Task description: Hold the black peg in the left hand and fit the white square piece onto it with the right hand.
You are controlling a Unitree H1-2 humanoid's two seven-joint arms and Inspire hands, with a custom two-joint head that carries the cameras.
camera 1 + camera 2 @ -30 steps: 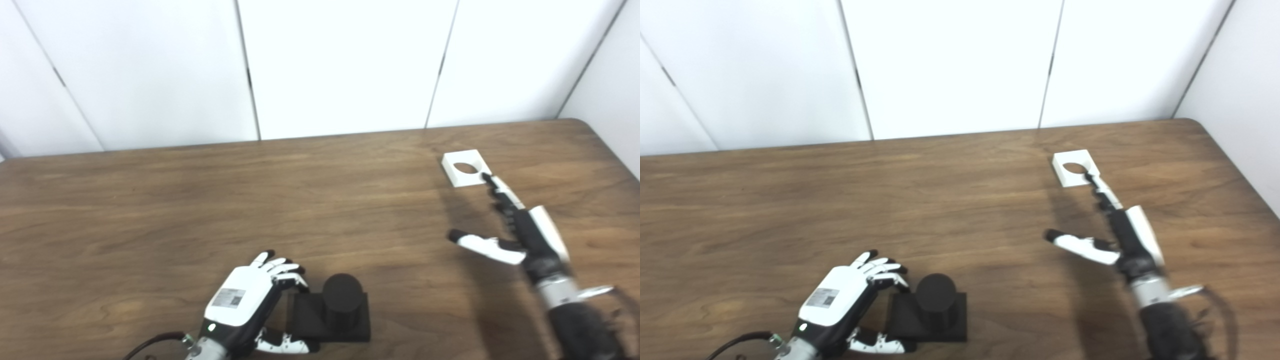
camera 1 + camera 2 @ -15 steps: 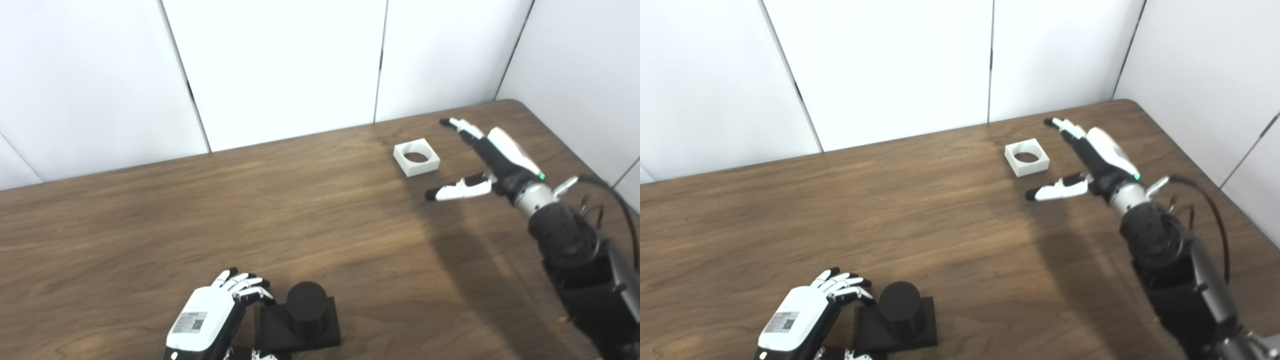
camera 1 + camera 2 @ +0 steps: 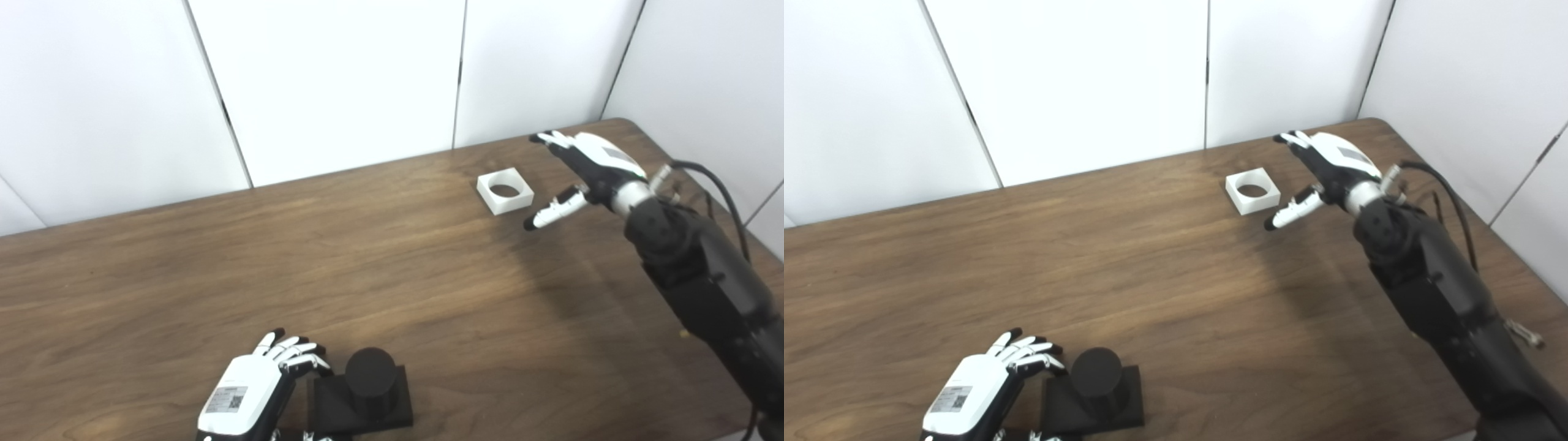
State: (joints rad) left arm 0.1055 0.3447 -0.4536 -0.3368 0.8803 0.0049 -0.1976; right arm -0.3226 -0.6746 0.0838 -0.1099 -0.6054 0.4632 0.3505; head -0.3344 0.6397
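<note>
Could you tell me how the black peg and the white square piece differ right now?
The black peg is a dark cylinder rising from a square base; the white square piece is a pale block with a round hole. The peg sits near the table's front, held by the left hand; the piece lies far back, just left of the open right hand. Both rest on the table.

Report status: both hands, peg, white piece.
Left hand holding the black peg by its base. Right hand open, next to the white square piece, no contact. Piece flat on the table. Nothing between.
</note>
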